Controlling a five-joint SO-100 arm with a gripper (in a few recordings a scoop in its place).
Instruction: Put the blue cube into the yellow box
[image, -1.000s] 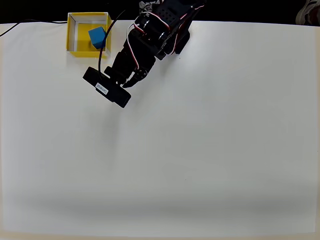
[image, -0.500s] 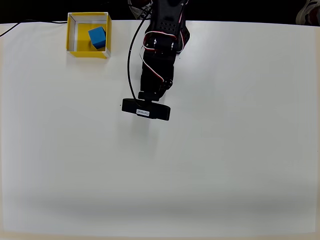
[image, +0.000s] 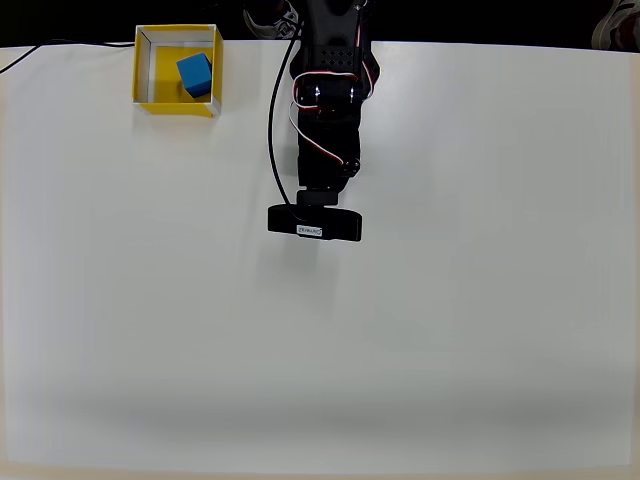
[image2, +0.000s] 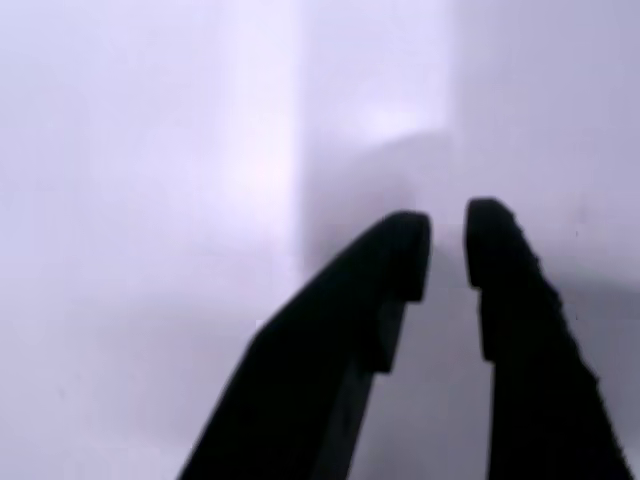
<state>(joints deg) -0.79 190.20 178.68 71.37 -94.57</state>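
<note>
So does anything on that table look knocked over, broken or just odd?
Nothing stands out. The blue cube sits inside the yellow box, slightly turned against its walls. The gripper holds nothing, its jaws a narrow slit apart.

The small bright-blue cube (image: 194, 74) looks matt; the white surface (image: 450, 320) is smooth, the black tool (image2: 447, 255) dull plastic.

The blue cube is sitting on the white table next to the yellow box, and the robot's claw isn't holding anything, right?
Not quite. The blue cube is inside the yellow box, in its right part, not on the table beside it; the overhead view shows that. The rest is right: in the wrist view the gripper holds nothing, with only a narrow gap between its fingertips.
</note>
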